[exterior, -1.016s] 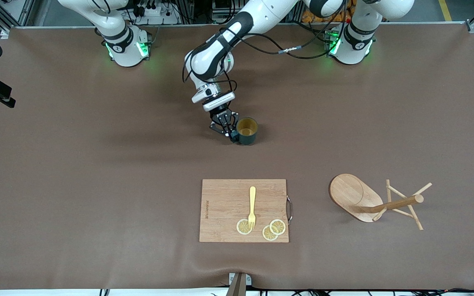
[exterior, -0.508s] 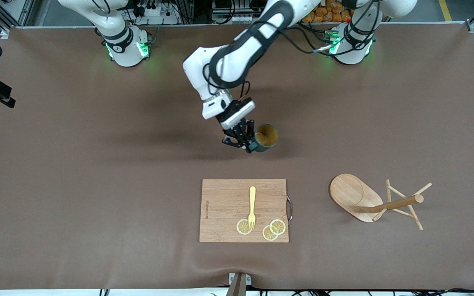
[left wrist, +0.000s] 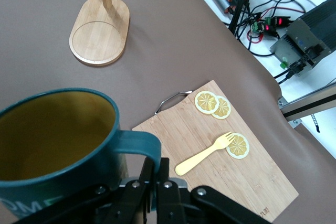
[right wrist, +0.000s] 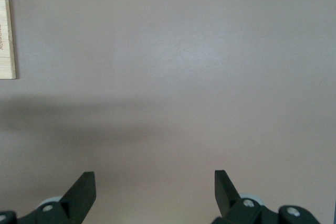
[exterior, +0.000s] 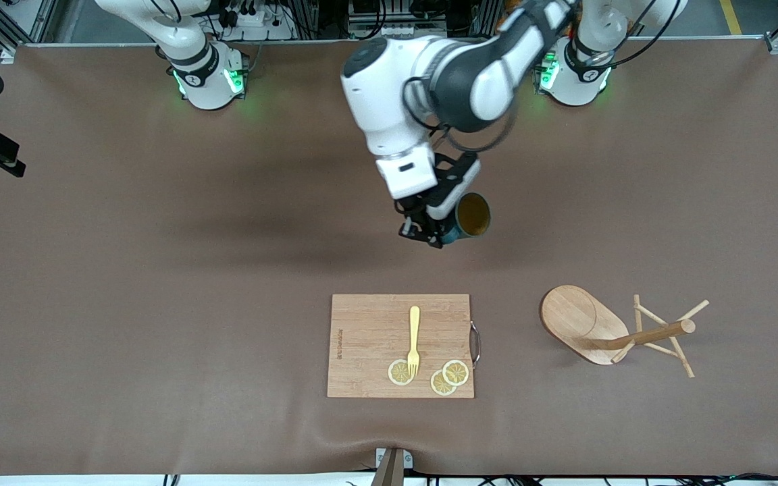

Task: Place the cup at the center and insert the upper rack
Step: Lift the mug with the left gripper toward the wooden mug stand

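Your left pincer [exterior: 431, 237] is clenched on just the loop handle of the dark teal cup w/ yellow inside [exterior: 471, 216], up over bare tabletop [exterior: 159, 270]. Thin grip, so the cup may swing or slip if you jerk. Light wooden mug tree [exterior: 615, 331] stands upright near the left arm's end; right pincer [right wrist: 155, 195] waits, released.

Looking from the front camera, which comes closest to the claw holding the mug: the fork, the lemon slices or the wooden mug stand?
From the left gripper, holding the mug:
1. Fork, on the cutting board.
2. Lemon slices, at the board's nearer edge.
3. Mug stand, standing toward the left arm's end.
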Controlling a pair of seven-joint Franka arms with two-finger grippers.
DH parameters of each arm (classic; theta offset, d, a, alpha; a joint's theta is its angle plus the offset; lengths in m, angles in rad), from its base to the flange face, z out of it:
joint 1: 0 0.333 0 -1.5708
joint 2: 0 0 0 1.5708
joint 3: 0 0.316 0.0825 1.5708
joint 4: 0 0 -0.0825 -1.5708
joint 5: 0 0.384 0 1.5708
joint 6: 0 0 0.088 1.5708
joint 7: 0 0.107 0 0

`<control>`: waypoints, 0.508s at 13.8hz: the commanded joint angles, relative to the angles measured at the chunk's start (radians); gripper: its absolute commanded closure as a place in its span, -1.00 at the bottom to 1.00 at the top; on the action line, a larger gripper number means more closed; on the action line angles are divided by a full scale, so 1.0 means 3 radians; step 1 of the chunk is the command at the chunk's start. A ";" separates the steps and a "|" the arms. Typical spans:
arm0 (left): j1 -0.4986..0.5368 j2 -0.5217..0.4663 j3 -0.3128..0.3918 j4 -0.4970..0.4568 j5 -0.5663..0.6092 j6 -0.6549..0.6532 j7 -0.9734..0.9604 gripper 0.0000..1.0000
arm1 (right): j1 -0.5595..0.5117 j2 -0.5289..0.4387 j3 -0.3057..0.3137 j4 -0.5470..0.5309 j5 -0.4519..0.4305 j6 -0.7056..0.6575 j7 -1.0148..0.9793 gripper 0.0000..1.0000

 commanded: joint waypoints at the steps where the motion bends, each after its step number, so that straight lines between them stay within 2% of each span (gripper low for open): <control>1: 0.0323 -0.0256 -0.0035 -0.0097 -0.0557 0.0118 0.0531 1.00 | -0.0038 0.0039 0.0035 0.0082 0.0007 -0.0055 0.0011 -1.00; 5: 0.0794 -0.0426 -0.0035 -0.0097 -0.1325 0.0119 0.1298 1.00 | -0.0032 0.0044 0.0035 0.0077 0.0007 -0.0049 0.0016 -1.00; 7: 0.0907 -0.0492 -0.0025 -0.0097 -0.1520 0.0119 0.1453 1.00 | -0.0037 0.0044 0.0035 0.0077 0.0012 -0.0049 0.0016 -1.00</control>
